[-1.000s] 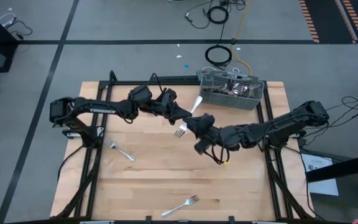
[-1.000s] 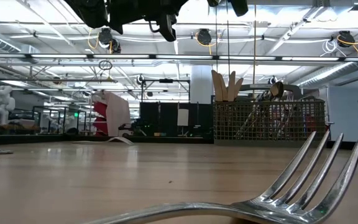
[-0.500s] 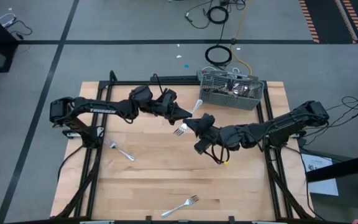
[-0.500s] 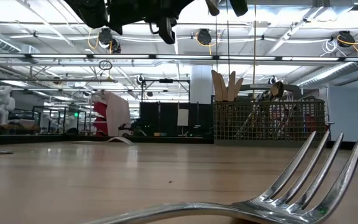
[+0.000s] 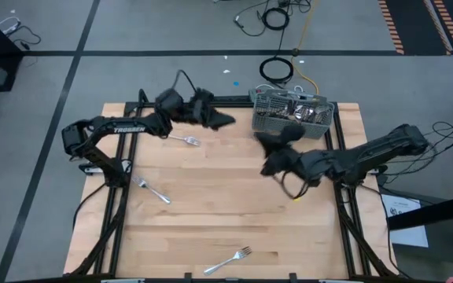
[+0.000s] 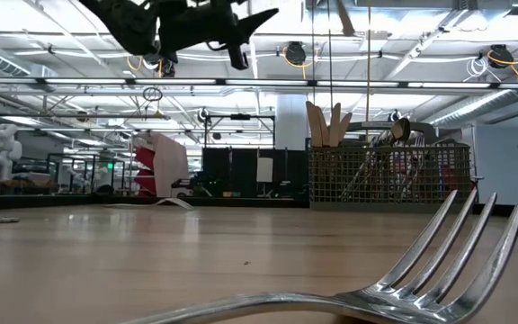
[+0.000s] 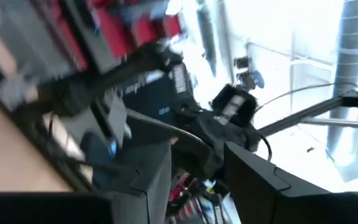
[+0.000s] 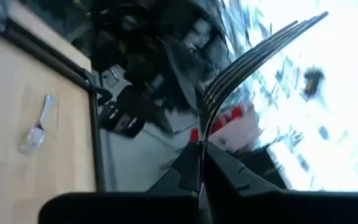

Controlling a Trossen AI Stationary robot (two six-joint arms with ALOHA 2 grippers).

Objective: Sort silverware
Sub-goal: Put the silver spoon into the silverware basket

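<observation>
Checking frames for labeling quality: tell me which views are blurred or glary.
Left wrist view: smeared throughout. Right wrist view: the fork stands against blown-out white. High view: the right gripper is blurred. Low view: the near fork is soft.

Three shiny forks (image 5: 155,190) flat on wood, a fourth (image 8: 247,59) pincer-held, tines outward.

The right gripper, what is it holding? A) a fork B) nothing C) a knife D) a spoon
A: in the right wrist view, the right gripper is shut on a fork, its tines pointing up past the fingers.
</observation>
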